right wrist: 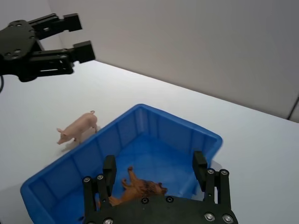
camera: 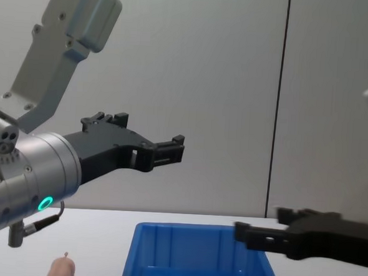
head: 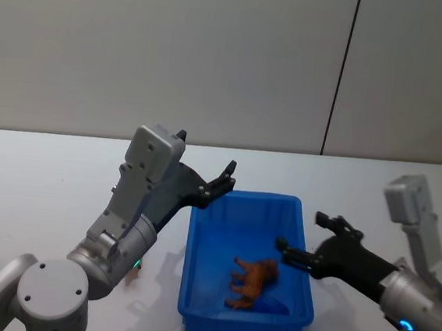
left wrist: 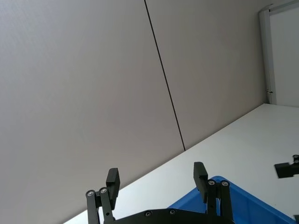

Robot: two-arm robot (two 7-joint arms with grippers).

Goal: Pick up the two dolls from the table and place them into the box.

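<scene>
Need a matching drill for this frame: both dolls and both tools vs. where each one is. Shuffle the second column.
Things:
1. pink doll
2. brown doll
3. left tool
4. right tool

Places and states:
A. open, low over the right side of the box
B. lying inside the box
C. standing on the table, outside the box on its left
D. open, raised high on the box's left side

Pairs: 1-C, 2-B, 3-D, 4-A
</scene>
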